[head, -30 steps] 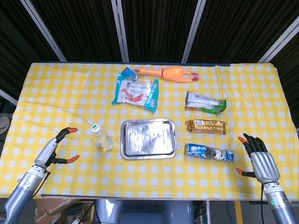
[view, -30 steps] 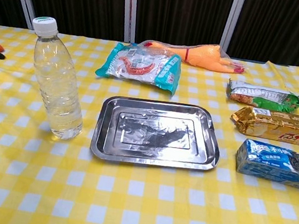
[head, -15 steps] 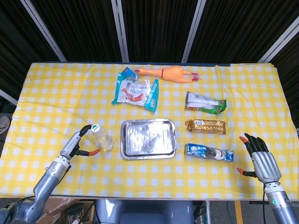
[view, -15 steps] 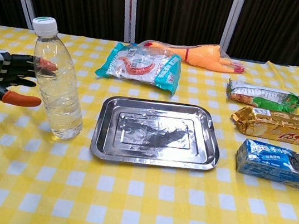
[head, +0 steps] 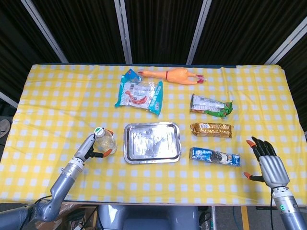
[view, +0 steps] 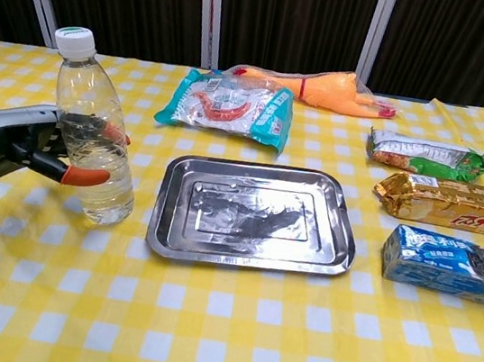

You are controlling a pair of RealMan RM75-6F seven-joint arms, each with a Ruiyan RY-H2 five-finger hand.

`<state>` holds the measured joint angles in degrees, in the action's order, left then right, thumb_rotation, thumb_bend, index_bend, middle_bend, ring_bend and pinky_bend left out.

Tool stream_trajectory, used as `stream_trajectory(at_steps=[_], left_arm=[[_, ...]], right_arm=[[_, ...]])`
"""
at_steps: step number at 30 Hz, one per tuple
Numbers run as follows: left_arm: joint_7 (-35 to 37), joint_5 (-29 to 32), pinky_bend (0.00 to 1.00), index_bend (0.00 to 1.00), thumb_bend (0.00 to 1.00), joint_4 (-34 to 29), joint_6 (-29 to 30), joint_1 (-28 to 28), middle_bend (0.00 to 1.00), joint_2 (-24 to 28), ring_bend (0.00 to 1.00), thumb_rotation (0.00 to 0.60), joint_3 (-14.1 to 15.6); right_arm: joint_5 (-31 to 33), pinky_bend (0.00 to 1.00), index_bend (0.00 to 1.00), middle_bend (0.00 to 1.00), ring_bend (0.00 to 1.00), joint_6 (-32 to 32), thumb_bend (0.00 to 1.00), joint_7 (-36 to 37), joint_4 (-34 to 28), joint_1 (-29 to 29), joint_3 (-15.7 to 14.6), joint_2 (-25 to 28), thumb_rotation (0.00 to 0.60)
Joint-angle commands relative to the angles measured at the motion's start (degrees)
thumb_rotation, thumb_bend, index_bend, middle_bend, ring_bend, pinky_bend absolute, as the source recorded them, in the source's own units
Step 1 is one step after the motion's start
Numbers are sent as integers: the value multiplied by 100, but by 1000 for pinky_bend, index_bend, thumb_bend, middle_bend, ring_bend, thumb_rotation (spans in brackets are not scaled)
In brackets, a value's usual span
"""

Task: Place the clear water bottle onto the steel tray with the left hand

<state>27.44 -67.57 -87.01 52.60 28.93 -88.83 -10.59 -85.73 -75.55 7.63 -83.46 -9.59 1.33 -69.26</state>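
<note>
The clear water bottle (head: 106, 141) (view: 91, 95), white cap on top, stands upright on the yellow checked cloth just left of the steel tray (head: 152, 142) (view: 251, 214), which is bare. My left hand (head: 91, 147) (view: 11, 142) wraps the bottle's lower half from the left. Its thumb lies across the front, and the other fingers show through the plastic behind. My right hand (head: 266, 163) hovers with fingers spread at the table's front right corner, holding nothing; the chest view does not show it.
Right of the tray lie a green packet (head: 210, 106), a gold packet (head: 211, 129) and a blue cookie pack (head: 214, 157). Behind the tray are a blue-green snack bag (head: 139, 93) and a rubber chicken (head: 175, 75).
My left hand has come in from the left front edge to the bottle and closed around it. The bottle has barely shifted. The right hand has stayed in place.
</note>
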Motion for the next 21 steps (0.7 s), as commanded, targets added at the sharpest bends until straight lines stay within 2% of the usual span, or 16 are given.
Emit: stream_trajectory(at_steps=[1,5,13,17,21], left_arm=[[216,6,45,341,430,-34,-22,-29,322,18,0,600,-66],[375,-89,51,415,480,-51,36,-80,394,89,0,600,-95],[441,-127,52,434,491,-500,66,-56,399,410,0,600,-286],[123,119,52,435,489,-785,-1,108,397,533,0,600,-493],[-288,614,52,435,488,-919,-160,382,396,455,0,600,-707]], right_arm=[[-3,0,111,0,37,1,50,3,-5,-1,-3,3,600],[-17,0,111,0,37,-12,50,-15,-13,-3,-3,-3,600],[7,0,111,0,37,21,49,-83,0,-11,-10,-36,600],[12,0,111,0,38,40,49,-89,-3,-17,-15,-47,600],[30,0,111,0,37,102,49,-98,26,-37,-26,-70,600]])
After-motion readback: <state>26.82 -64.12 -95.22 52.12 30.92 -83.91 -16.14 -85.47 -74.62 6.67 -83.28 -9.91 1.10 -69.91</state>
